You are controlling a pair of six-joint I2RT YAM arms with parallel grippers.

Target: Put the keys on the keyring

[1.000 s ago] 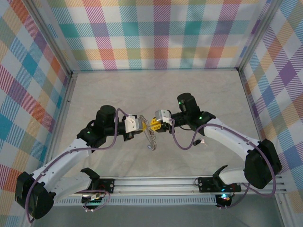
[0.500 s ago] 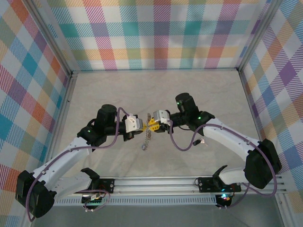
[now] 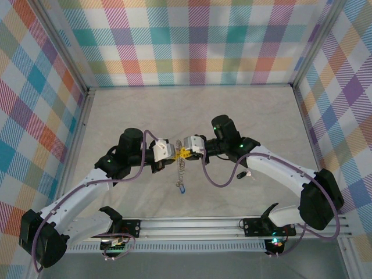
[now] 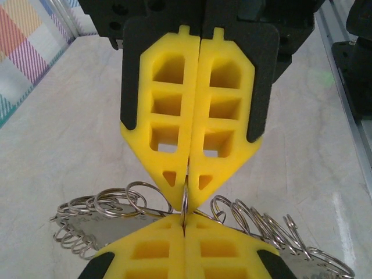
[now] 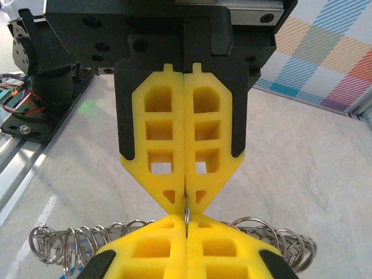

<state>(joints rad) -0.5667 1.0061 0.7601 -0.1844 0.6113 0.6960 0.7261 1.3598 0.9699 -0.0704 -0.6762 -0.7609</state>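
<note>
1. Plaid walls (image 3: 192, 40) all round and a pale marbled table (image 3: 232, 110) underneath. Pretty bare setup.
2. The two claws meet nose to nose over the middle of the table. The left gripper (image 3: 172, 153) and right gripper (image 3: 185, 152) each have their yellow pads squeezed right together on the same thin keyring (image 4: 184, 203), which sits edge-on in the seams between the pads.
3. A straight metal strip strung with little loops sticks out on both sides of the pinch, the longer part toward the near edge. I can't tell whether the far end touches the table.
4. My guess on handling: the ring is stiff, springy wire, light and slick, so it'll want to twist or pop out of the foam. Pinching the rim from opposite sides looks right. The strip is stiff but crowded with loops, so I wouldn't grab that.
5. The keys are too small for me to make out. I'd take them by the plastic heads.
</note>
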